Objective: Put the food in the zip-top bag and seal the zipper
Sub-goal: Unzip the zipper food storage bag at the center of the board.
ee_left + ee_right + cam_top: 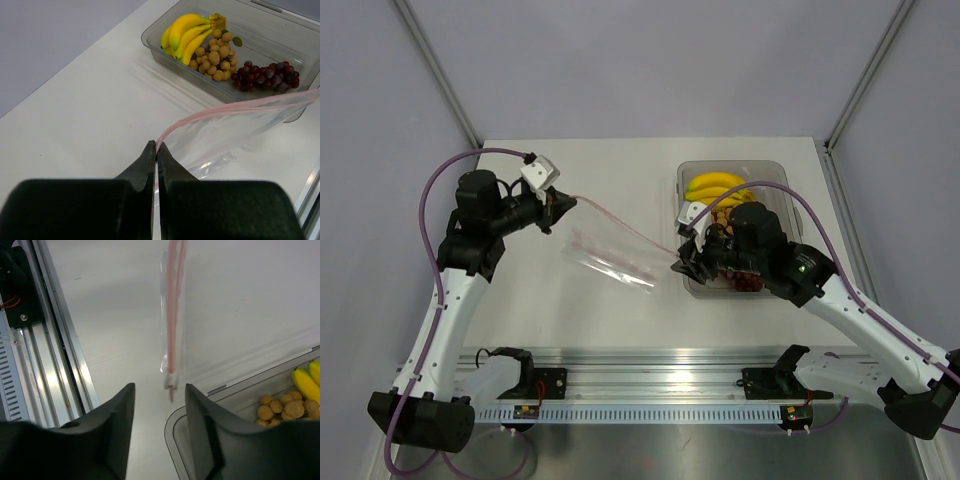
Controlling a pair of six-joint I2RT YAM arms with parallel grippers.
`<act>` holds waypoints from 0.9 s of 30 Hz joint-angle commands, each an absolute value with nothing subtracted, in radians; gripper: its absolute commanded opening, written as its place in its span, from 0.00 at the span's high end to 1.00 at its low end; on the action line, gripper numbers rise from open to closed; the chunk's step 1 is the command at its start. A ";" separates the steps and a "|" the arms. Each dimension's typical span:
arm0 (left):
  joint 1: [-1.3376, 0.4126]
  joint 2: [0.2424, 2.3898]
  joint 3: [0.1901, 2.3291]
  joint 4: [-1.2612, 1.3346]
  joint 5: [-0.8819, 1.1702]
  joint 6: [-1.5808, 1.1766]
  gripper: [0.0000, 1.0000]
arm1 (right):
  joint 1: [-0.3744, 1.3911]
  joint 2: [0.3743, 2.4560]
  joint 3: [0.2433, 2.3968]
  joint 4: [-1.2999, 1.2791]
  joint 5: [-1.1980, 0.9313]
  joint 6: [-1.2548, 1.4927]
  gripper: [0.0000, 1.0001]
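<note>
My left gripper [563, 203] is shut on the left end of the zipper [220, 110], the pink-red strip of the clear zip-top bag [610, 255], and holds it up so the bag hangs over the table. In the left wrist view the jaws [156, 150] pinch that strip. My right gripper [682, 262] is open and empty just off the bag's right end [170, 377], beside the tray. The yellow bananas [713, 185], the tan round fruits [216, 55] and the dark red grapes [267, 76] lie in the clear tray [687, 283].
The rigid clear tray [150, 37] stands at the right back of the white table. An aluminium rail [650, 385] with the arm mounts runs along the near edge. Grey walls close in the back and sides.
</note>
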State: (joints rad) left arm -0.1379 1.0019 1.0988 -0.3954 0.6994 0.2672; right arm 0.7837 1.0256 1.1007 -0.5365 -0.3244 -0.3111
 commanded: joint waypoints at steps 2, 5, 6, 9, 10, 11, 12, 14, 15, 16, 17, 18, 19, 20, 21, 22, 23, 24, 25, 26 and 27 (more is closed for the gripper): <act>-0.118 0.993 1.095 -0.311 0.727 0.264 1.00 | 0.778 0.997 1.155 -0.564 -0.350 -0.288 0.41; -0.118 0.988 1.092 -0.305 0.747 0.267 1.00 | 0.778 1.009 1.225 -0.571 -0.376 -0.272 0.36; -0.118 0.986 1.088 -0.301 0.755 0.265 1.00 | 0.778 1.026 1.244 -0.569 -0.386 -0.265 0.36; -0.118 0.976 1.074 -0.287 0.796 0.279 1.00 | 0.779 1.087 1.328 -0.557 -0.378 -0.216 0.36; -0.118 0.965 1.060 -0.285 0.805 0.288 1.00 | 0.778 1.107 1.359 -0.557 -0.367 -0.181 0.37; -0.118 0.959 1.052 -0.281 0.822 0.293 1.00 | 0.779 1.127 1.418 -0.560 -0.353 -0.163 0.38; -0.118 0.954 1.045 -0.285 0.837 0.317 1.00 | 0.779 1.178 1.452 -0.575 -0.316 -0.140 0.40; -0.118 0.939 1.025 -0.287 0.859 0.336 1.00 | 0.779 1.242 1.575 -0.618 -0.296 -0.107 0.41; -0.118 0.934 1.022 -0.285 0.861 0.337 1.00 | 0.778 1.315 1.619 -0.670 -0.276 -0.097 0.42; -0.118 0.933 1.020 -0.287 0.864 0.341 1.00 | 0.779 1.353 1.687 -0.695 -0.272 -0.091 0.43; -0.118 0.931 1.019 -0.290 0.868 0.344 1.00 | 0.781 1.386 1.715 -0.715 -0.268 -0.092 0.45; -0.118 0.933 1.020 -0.296 0.871 0.348 1.00 | 0.779 1.440 1.735 -0.735 -0.259 -0.094 0.46; -0.118 0.931 1.020 -0.299 0.874 0.351 1.00 | 0.781 1.459 1.753 -0.733 -0.249 -0.095 0.47; -0.118 0.931 1.020 -0.305 0.876 0.357 1.00 | 0.782 1.483 1.753 -0.724 -0.230 -0.101 0.47; -0.118 0.930 1.020 -0.311 0.879 0.365 1.00 | 0.782 1.491 1.752 -0.703 -0.224 -0.109 0.47; -0.118 0.930 1.022 -0.316 0.882 0.370 1.00 | 0.784 1.496 1.749 -0.693 -0.216 -0.121 0.47; -0.118 0.928 1.023 -0.331 0.887 0.386 1.00 | 0.782 1.505 1.747 -0.683 -0.203 -0.132 0.47; -0.118 0.928 1.023 -0.334 0.888 0.391 1.00 | 0.784 1.509 1.752 -0.672 -0.187 -0.141 0.46; -0.118 0.928 1.023 -0.336 0.888 0.391 1.00 | 0.782 1.516 1.767 -0.670 -0.181 -0.152 0.46; -0.118 0.928 1.023 -0.339 0.888 0.396 1.00 | 0.782 1.534 1.776 -0.675 -0.179 -0.158 0.46; -0.118 0.928 1.022 -0.337 0.890 0.399 1.00 | 0.782 1.543 1.787 -0.693 -0.176 -0.169 0.46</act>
State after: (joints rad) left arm -0.1223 0.9478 1.0206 -0.3614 0.8505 0.3607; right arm 0.7834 1.5436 1.7260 -0.6888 -0.2230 -0.1360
